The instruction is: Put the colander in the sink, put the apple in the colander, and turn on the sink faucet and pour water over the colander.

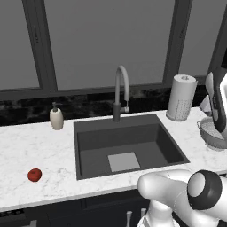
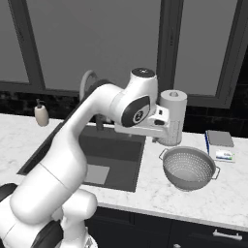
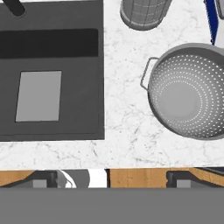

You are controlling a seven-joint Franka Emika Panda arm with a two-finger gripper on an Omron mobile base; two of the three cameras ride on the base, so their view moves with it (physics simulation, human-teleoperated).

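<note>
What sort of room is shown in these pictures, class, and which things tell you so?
A kitchen, most likely: a sink set in a marble counter, a gooseneck faucet behind it, and a metal colander nearby.

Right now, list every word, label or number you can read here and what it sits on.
None can be read.
Small box right of the colander: a printed label, too blurred to read.
Robot arm joint: a small mark, too small to read.
</note>
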